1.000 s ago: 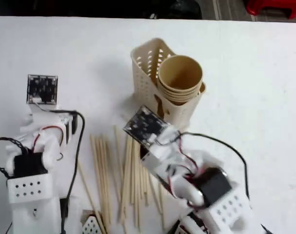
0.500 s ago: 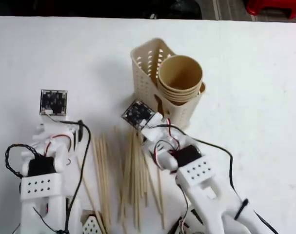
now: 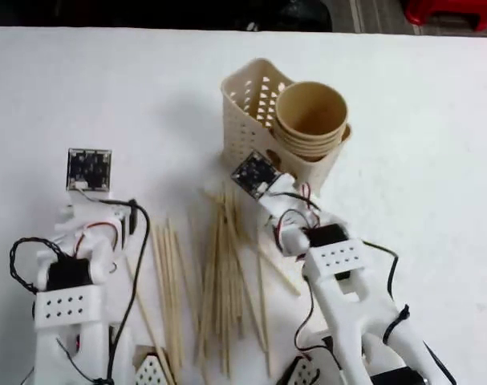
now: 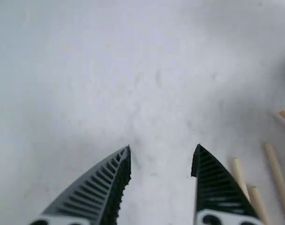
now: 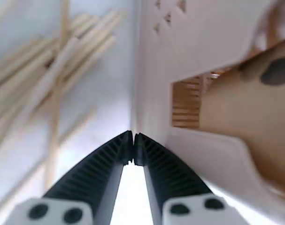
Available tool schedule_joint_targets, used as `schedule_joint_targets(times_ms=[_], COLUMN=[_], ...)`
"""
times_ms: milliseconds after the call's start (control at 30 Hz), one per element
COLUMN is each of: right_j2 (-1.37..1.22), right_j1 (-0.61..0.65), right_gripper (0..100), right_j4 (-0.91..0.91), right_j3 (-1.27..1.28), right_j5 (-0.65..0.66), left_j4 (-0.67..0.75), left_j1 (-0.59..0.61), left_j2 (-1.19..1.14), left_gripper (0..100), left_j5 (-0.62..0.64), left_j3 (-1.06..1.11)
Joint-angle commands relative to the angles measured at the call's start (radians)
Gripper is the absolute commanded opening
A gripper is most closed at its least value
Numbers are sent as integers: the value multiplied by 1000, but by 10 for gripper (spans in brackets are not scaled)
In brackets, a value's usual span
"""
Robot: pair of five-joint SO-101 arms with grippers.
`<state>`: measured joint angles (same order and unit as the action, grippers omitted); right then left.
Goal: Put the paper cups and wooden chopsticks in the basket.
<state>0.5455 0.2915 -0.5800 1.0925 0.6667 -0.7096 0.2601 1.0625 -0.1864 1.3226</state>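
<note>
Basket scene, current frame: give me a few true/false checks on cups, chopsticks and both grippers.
1. The paper cups sit stacked inside the basket. True.
2. The chopsticks are in the basket. False: they lie loose on the table beside it.
3. The right gripper is shut, empty, close to the basket's wall. True.
4. The left gripper is clamped on a chopstick. False: it is open over bare table, holding nothing.

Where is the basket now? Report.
In the high view the basket stands upper centre, paper cups stacked inside, the right pincer shut by its near wall.
</note>
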Motion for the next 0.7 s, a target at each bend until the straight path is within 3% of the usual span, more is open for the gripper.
schedule_joint_targets(times_ms=[0,467,667], right_j2=[-2,4,7], right_j1=[-51,-263,-271], right_gripper=[19,19,19], right_j4=[19,19,-4], right_j3=[-6,-8,-6], right_j5=[63,345,365], left_j4=[21,23,23], left_j1=[5,5,5], left_j2=[24,27,27], left_gripper=[218,218,218], left_j5=[5,2,2], left_j3=[-6,12,12])
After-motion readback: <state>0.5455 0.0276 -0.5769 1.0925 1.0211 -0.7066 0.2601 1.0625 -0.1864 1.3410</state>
